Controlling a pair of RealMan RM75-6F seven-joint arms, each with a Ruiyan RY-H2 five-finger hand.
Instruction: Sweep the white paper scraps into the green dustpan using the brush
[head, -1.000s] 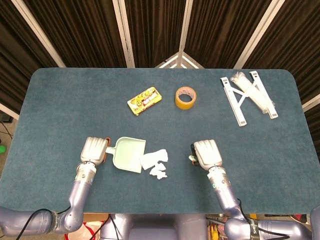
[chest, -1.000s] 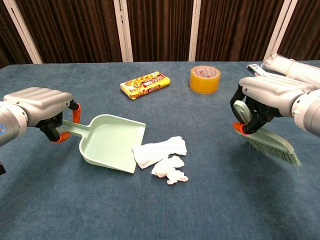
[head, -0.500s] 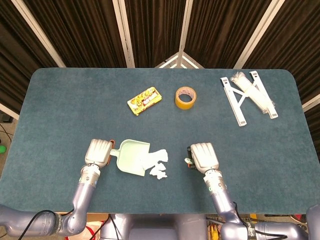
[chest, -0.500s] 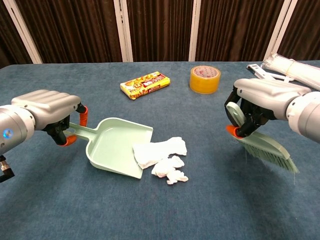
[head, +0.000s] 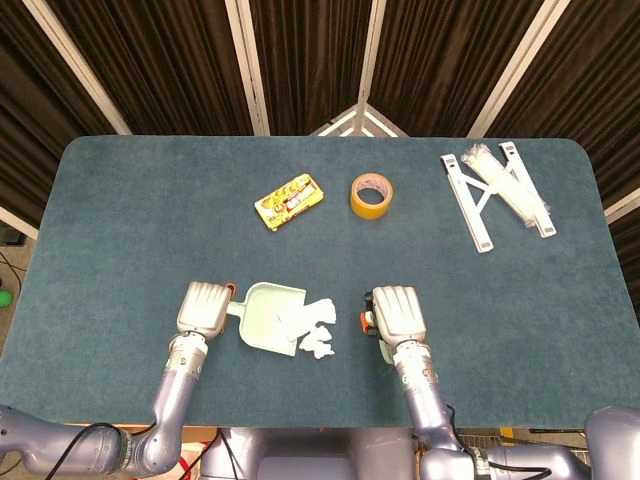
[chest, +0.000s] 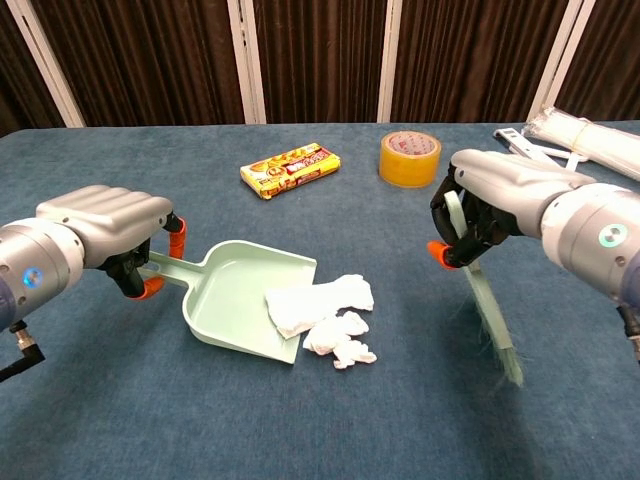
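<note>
A table (head: 120, 230) with a blue-green felt-like top and rounded corners fills the middle; behind it hang dark brown pleated curtains (head: 180, 60) crossed by slanting white bars (head: 248, 65); the light is even, with only soft shadows.

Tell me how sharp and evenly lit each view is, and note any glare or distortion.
Head view: sharp, even light, soft shadows under the dustpan. Chest view: paper scraps crisp, brush bristles slightly smeared, a mild sheen on the tape roll, and wide-angle stretch enlarging the left robot hand and right robot hand near the edges.
</note>
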